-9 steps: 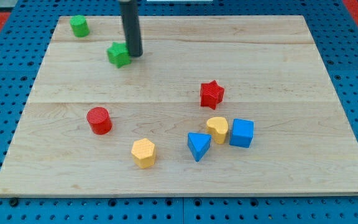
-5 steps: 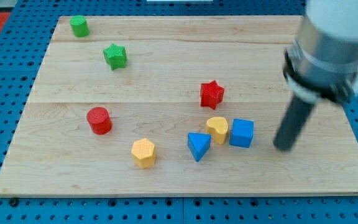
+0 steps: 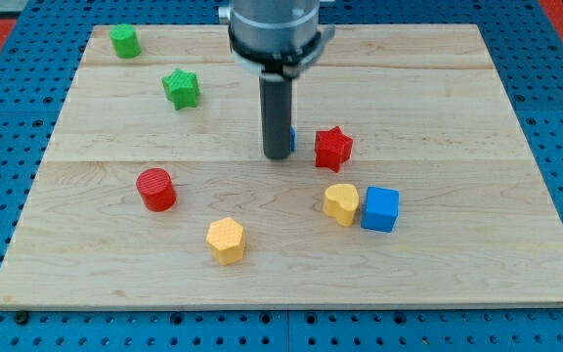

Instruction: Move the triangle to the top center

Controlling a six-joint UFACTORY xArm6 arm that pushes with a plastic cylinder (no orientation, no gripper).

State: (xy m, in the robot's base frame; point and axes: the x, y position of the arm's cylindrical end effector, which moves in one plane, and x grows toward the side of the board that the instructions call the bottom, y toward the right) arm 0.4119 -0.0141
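- Green cylinder [image 3: 124, 41]: far to the view's left of the red star [image 3: 333, 147] and well above it, near the corner of the wooden board [image 3: 516, 117]. Out of the way.
- Red cylinder [image 3: 155, 189]: well to the left of the red star, a little lower. Not in the path.
- Green star [image 3: 181, 88]: left of the red star and above it. It lies beside any line toward top centre, so a push must not drift left.
- Yellow hexagon [image 3: 226, 240]: left of and well below the red star. Irrelevant to this step.
- My tip [image 3: 278, 154]: just left of the red star, at about its height, apart from it. The rig has no jaws to open or close, only the bare rod.
- Blue triangle [image 3: 292, 140]: only a blue sliver shows at the rod's right edge, between rod and red star. Shape is hidden, so I judge it the triangle by colour. It seems to touch the rod on the far side.
- Judgement: push straight toward the view's top, keeping the tip centred behind the block. An off-centre contact would turn it toward the red star.
- Yellow heart [image 3: 340, 203] and blue cube [image 3: 380, 208]: below the red star, touching each other, clear of the route.
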